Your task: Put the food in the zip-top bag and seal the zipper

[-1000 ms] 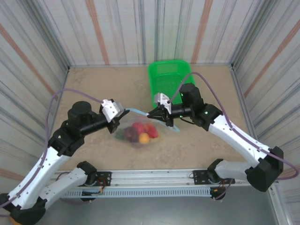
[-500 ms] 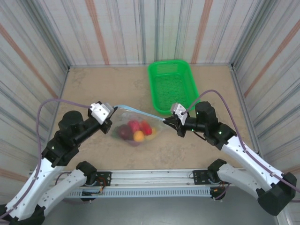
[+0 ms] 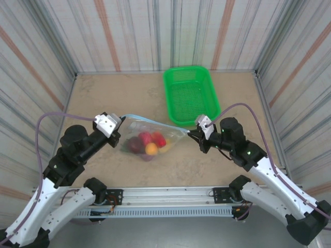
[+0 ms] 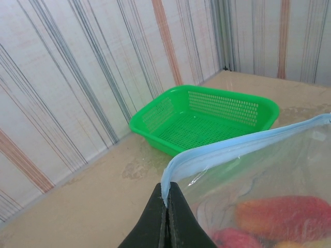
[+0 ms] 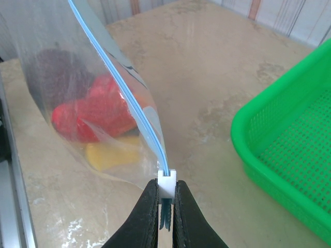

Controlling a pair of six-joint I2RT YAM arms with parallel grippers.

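Observation:
The zip-top bag (image 3: 165,135) hangs stretched between both grippers just above the table, and the food (image 3: 146,143) bulges its lower part. Red (image 5: 98,111), yellow (image 5: 111,155) and dark maroon (image 5: 57,72) pieces show through the plastic. My left gripper (image 3: 119,124) is shut on the left end of the pale blue zipper (image 4: 232,150), its fingertips (image 4: 158,206) pinching the strip's corner. My right gripper (image 5: 166,188) is shut on the small white slider (image 5: 167,182) at the right end of the zipper (image 3: 152,123), which runs taut away from it.
A green mesh tray (image 3: 189,93) stands at the back right, close behind the right gripper and the bag's right end. Striped walls enclose the table on three sides. Bare tabletop (image 3: 103,93) lies to the back left.
The two grippers have drawn apart. The right one slid right along the zipper with the slider, the left pulled back left, and the bag now hangs longer and tauter between them.

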